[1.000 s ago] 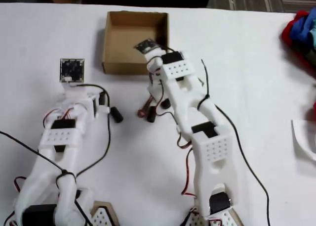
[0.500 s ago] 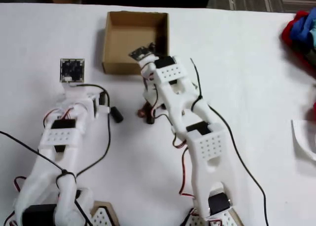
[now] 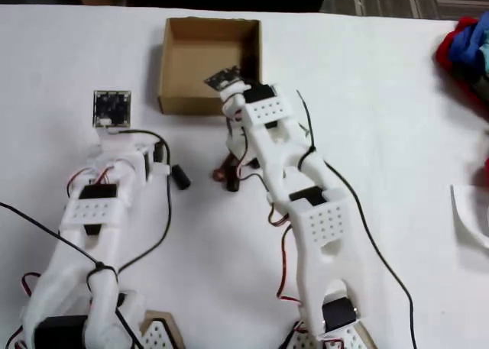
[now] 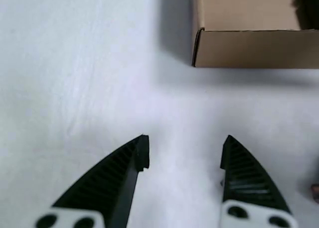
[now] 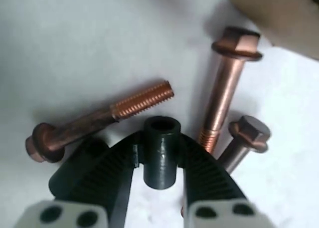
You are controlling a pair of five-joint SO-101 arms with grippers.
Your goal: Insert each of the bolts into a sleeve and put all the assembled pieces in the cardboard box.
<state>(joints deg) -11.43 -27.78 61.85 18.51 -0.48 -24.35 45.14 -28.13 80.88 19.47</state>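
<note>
White table [image 3: 382,97] lies under both arms, with the box [image 3: 191,103] at its far side. The right gripper [image 5: 159,144] is clamped on a black sleeve [image 5: 160,163], whose long axis stands roughly upright between the jaws with its open bore facing up. Just ahead of that bore lies a bolt [image 5: 99,118], threaded tip nearest the sleeve. Its shank slants away across the jaw line, so the two axes are not lined up. Two more bolts [image 5: 224,88] [image 5: 246,135] lie just beside the other finger. The left gripper [image 4: 185,140] is spread wide and empty over bare table, the box corner ahead of its jaws. The right arm is much the nearer to the bolts. Mating will likely need the left to lift that first bolt.
</note>
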